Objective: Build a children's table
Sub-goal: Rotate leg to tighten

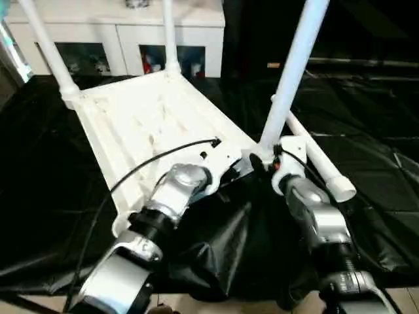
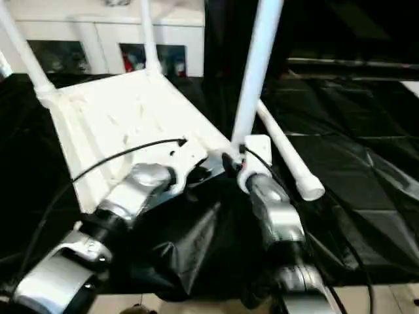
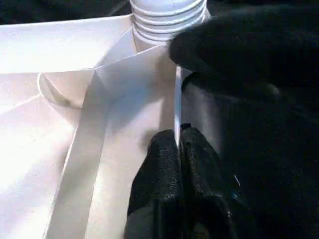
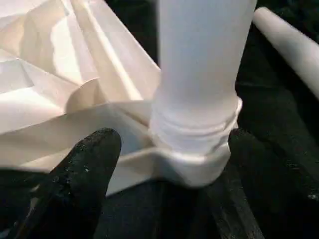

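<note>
The right gripper [image 4: 164, 164] stands open at the lower centre of the head views, its two black fingers [image 4: 84, 169] spread to either side of the base of the near leg [image 1: 291, 72] and its corner socket [image 4: 194, 159], with a gap visible between one finger and the white plastic, so it holds nothing. The left gripper [image 3: 180, 149] has its fingers pressed together on the thin edge wall of the table top [image 1: 150, 118], near that same corner; the white rim runs right between the two pads. The table top lies upside down, ribbed underside up, filling the centre and upper left of the head views. Three legs stand in its sockets: the near leg rising toward the upper right of the frame, the far left leg [image 1: 46, 46] in the upper left, and the far middle leg [image 1: 169, 33] at top centre. A loose leg [image 1: 321, 163] lies just right of the near corner, slanting down toward the right on the black sheet [image 1: 380, 137] that covers the work surface. A black cable [image 1: 150, 160] arcs over the left forearm [image 1: 173, 193]. Beyond the table, along the top edge, stands a white cabinet [image 1: 124, 39] with glass doors.
</note>
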Available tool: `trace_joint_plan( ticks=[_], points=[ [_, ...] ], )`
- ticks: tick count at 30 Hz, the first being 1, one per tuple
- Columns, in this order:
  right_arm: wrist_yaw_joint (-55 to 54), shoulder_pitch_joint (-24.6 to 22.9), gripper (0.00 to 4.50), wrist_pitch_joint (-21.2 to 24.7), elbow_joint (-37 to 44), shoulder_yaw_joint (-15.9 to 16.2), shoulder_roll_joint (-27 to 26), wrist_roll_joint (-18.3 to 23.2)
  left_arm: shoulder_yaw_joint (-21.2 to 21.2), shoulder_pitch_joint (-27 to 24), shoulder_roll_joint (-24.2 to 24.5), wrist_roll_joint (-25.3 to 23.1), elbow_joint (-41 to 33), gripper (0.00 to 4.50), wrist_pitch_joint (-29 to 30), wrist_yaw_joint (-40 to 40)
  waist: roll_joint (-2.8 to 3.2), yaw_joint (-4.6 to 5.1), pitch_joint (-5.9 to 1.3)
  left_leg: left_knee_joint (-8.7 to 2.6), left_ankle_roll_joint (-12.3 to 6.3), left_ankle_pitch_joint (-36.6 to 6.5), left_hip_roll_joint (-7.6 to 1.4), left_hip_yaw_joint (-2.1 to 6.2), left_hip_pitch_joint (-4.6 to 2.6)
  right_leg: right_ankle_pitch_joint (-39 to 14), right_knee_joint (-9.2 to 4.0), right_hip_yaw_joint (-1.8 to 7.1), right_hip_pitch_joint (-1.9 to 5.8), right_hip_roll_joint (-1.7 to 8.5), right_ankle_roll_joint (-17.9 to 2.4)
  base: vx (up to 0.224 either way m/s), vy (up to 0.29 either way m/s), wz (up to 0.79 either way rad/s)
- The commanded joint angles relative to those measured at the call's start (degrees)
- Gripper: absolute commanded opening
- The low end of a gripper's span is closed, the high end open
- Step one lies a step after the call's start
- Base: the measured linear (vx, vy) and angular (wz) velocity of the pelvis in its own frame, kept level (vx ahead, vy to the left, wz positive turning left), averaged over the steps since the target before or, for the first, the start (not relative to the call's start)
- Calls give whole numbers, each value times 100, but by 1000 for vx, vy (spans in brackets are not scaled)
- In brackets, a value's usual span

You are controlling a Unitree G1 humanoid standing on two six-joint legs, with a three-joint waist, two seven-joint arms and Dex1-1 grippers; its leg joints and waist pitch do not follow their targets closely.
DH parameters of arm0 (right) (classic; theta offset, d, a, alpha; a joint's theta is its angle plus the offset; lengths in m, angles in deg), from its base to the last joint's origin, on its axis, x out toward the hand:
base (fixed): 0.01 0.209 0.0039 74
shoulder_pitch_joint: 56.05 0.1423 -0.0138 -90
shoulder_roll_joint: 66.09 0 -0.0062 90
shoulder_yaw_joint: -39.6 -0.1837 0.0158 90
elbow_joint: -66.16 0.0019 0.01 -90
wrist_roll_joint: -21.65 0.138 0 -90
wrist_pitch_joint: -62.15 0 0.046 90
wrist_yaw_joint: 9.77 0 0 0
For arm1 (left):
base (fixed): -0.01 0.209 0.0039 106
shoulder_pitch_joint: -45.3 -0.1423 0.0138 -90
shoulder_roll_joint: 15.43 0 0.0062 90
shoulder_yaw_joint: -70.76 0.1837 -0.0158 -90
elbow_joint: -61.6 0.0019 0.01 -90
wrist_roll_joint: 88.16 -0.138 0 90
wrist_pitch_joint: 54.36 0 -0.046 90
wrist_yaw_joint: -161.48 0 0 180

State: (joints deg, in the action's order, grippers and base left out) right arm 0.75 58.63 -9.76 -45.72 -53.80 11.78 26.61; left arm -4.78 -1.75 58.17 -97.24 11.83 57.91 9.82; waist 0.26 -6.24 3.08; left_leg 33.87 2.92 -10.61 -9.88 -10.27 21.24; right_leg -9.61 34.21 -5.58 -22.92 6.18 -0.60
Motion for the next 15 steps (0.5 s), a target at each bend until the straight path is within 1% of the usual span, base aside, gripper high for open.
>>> trace_joint_plan(
  ticks=[1,2,3,4,5,7,9,10,11,13,14,15],
  points=[
    [8,-101,384,124,222,-47,98,6,-224,29,30,-37,210,0,239,-510,26,-20,-413,-436,-170,-1105,-292,134,-38,-802,-381,287,326,327,-1116,0,0,0],
    [0,-188,384,170,322,-87,118,9,-339,59,-33,-25,302,0,300,-773,21,-9,-413,-434,-181,-1114,-285,133,-31,-814,-385,285,332,322,-1133,0,0,0],
    [-2,-227,384,198,371,-97,132,21,-395,73,-63,-20,339,0,313,-901,12,4,-409,-430,-203,-1133,-282,131,-31,-838,-396,284,336,324,-1132,0,0,0],
    [-8,-253,384,217,403,-96,142,30,-453,85,-86,2,362,0,304,-998,4,22,-401,-434,-233,-1150,-274,130,-16,-929,-414,280,342,319,-1108,0,0,0],
    [-13,-264,384,225,415,-93,146,33,-489,90,-96,19,373,0,293,-1043,-7,27,-406,-432,-242,-1146,-273,136,-19,-950,-415,275,348,326,-1113,0,0,0],
    [-30,-279,384,264,434,-67,138,34,-688,155,-109,118,456,0,197,-1338,-11,66,-394,-432,-266,-1182,-259,136,5,-1139,-443,270,353,331,-1083,0,0,0],
    [-18,-261,384,281,432,-32,116,29,-737,201,-70,141,535,0,85,-1429,-25,71,-393,-437,-273,-1182,-252,151,19,-1397,-470,264,357,334,-964,0,0,0],
    [-4,-246,384,291,439,-8,104,34,-748,227,-49,155,592,0,-42,-1449,-14,67,-390,-439,-277,-1183,-254,155,7,-1471,-487,262,335,323,-923,0,0,0],
    [9,-227,384,294,440,19,88,35,-791,253,-33,198,652,0,-259,-1471,-16,66,-393,-435,-282,-1169,-255,155,1,-1451,-490,266,333,327,-924,0,0,0],
    [24,-215,384,304,460,46,82,38,-822,295,-11,227,714,0,-434,-1508,-5,50,-418,-416,-314,-951,-265,160,-2,-995,-432,279,329,311,-1034,0,0,0],
    [30,-213,391,311,478,63,76,38,-837,328,12,231,760,28,-552,-1530,-7,46,-421,-415,-329,-913,-271,159,-3,-877,-417,279,330,308,-1071,0,0,0],
    [32,-216,391,324,494,66,74,38,-841,345,24,226,776,45,-622,-1529,13,38,-423,-411,-341,-878,-273,160,-8,-773,-402,278,326,306,-1113,0,0,0]
  ],
)
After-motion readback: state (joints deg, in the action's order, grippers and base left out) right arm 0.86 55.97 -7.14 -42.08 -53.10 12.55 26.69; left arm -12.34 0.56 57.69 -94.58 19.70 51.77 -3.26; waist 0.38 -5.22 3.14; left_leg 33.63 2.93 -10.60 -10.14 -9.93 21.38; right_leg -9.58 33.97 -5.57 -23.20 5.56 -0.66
